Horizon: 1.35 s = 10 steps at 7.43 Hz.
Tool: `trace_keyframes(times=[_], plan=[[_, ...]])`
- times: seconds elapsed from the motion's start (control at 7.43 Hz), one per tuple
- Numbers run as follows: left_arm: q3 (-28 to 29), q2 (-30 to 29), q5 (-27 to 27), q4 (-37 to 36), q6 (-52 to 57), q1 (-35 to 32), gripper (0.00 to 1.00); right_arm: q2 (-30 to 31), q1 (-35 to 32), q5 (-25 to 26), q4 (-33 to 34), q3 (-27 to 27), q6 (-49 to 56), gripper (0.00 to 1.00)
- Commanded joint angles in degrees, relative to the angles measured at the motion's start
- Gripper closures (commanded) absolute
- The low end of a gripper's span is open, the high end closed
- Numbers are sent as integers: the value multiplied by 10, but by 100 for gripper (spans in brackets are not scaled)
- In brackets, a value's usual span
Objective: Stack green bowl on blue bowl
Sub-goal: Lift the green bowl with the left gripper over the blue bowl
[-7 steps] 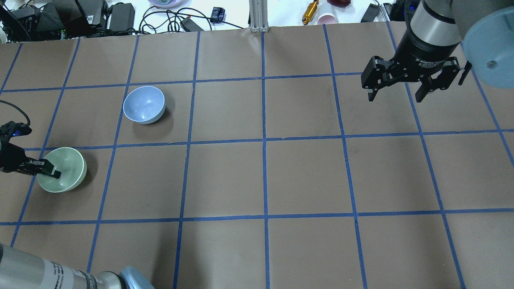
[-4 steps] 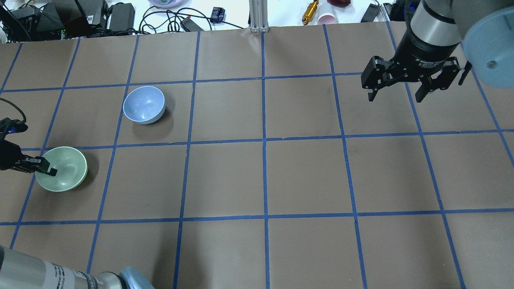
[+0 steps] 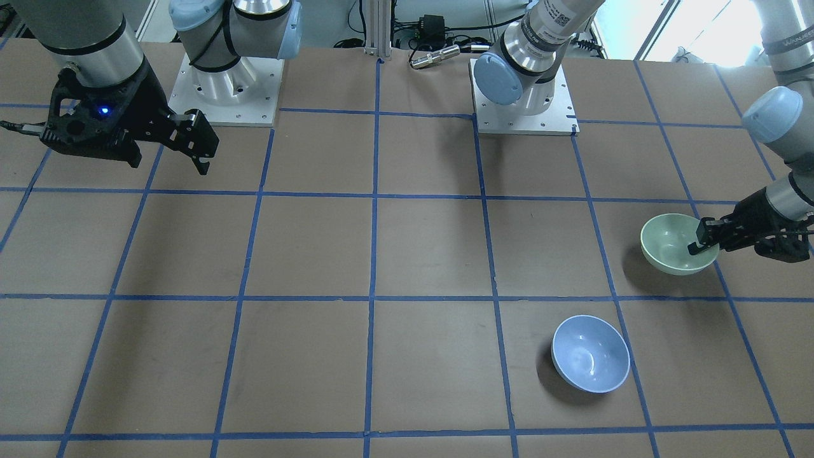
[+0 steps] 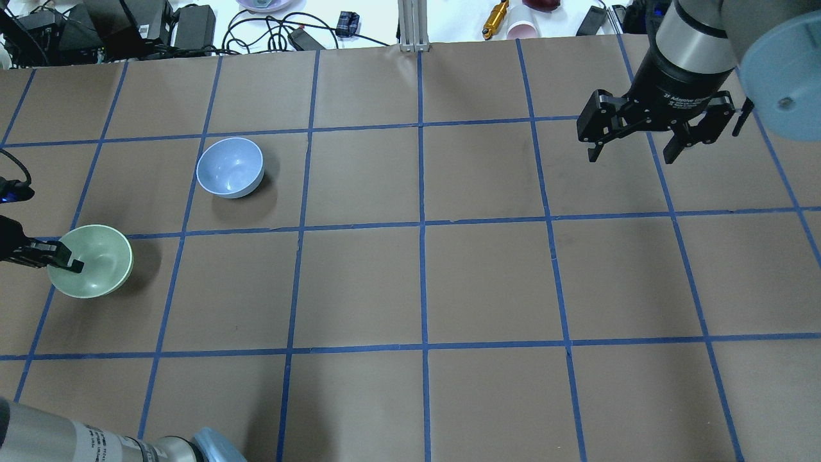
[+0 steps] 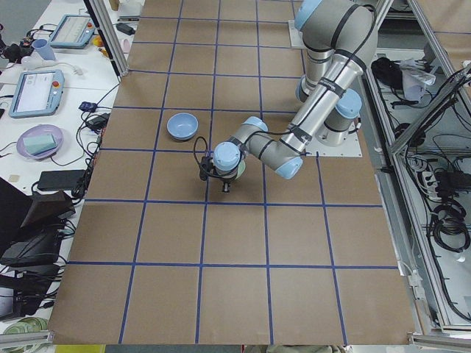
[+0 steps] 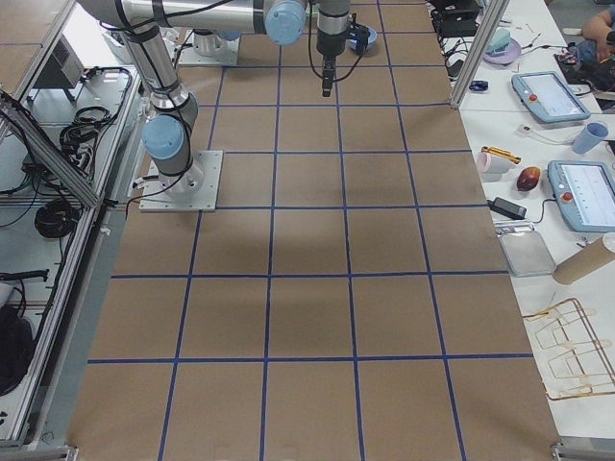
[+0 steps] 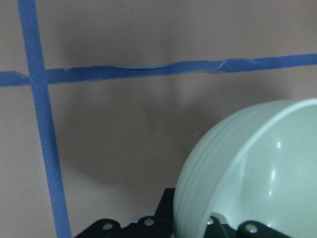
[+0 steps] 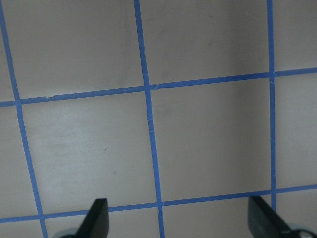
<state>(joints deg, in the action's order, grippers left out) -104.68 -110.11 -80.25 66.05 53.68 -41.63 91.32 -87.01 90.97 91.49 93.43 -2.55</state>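
The pale green bowl (image 4: 91, 260) is at the table's left side, held by its rim in my left gripper (image 4: 64, 260), which is shut on it. The bowl hangs lifted above its shadow; it also shows in the front view (image 3: 676, 243) and fills the lower right of the left wrist view (image 7: 257, 173). The pale blue bowl (image 4: 229, 167) stands upright on the table, farther away and to the right of the green one; in the front view it (image 3: 590, 353) is nearer the camera. My right gripper (image 4: 632, 151) is open and empty, high over the far right.
Brown table with a blue tape grid (image 4: 422, 224). Cables, power supplies and small items (image 4: 192, 22) lie past the far edge. A metal post (image 4: 410, 25) stands at the far middle. The arm bases (image 3: 524, 102) are on the robot's side.
My left gripper has lifted the green bowl and drawn it slightly left and away; its shadow has spread out from under it. The blue bowl and right arm have not moved.
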Motion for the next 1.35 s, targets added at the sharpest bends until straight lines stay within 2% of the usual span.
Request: trace_keyframes(times=[0.0, 0.27, 0.54, 0.67, 0.81, 0.94, 1.08, 1.21], plan=[[73, -3, 67, 109, -26, -13, 100, 0, 0, 0, 0, 0, 0, 0], [126, 0, 76, 121, -108, -98, 100, 0, 0, 0, 0, 0, 0, 0], [171, -11, 76, 123, -179, -157, 100, 0, 0, 0, 0, 0, 0, 0], [175, -14, 78, 121, -217, -173, 100, 0, 0, 0, 0, 0, 0, 0], [175, -21, 115, 111, -257, -195, 100, 0, 0, 0, 0, 0, 0, 0], [175, -32, 125, 105, -306, -215, 100, 0, 0, 0, 0, 0, 0, 0], [175, -44, 125, 66, -345, -231, 100, 0, 0, 0, 0, 0, 0, 0], [175, -56, 126, 52, -350, -235, 100, 0, 0, 0, 0, 0, 0, 0]])
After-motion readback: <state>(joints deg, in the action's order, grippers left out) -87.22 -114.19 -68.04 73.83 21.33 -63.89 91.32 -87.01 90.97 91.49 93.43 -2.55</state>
